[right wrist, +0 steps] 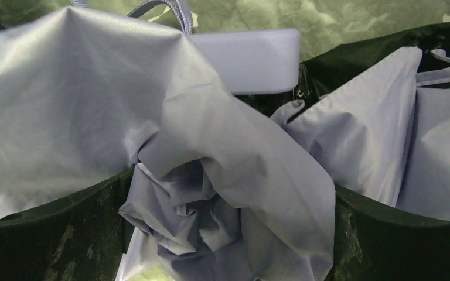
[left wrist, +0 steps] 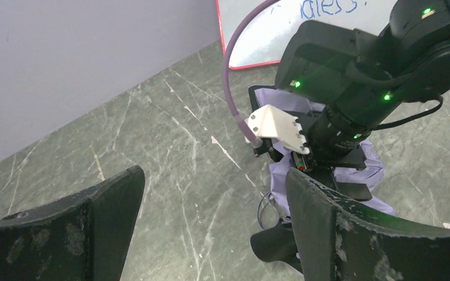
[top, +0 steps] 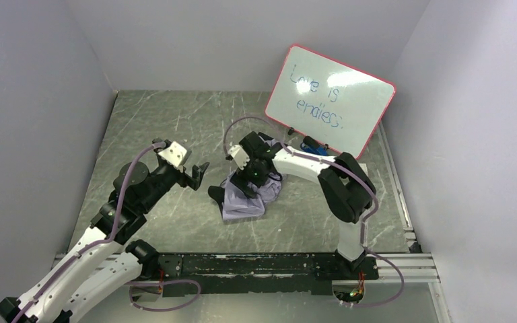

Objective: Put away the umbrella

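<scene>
Bundling step: right fingers [right wrist: 398, 246] spread wide, crumpled umbrella [right wrist: 240, 175] fabric loose between them; left fingers [left wrist: 357, 234] open, empty. Next, probably pinch the folds together

Whiteboard [top: 330, 101] just behind crumpled umbrella [top: 244, 205]

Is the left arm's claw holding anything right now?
No, the left gripper stands wide open above the table, gripping nothing, and the umbrella lies off to its side.
</scene>
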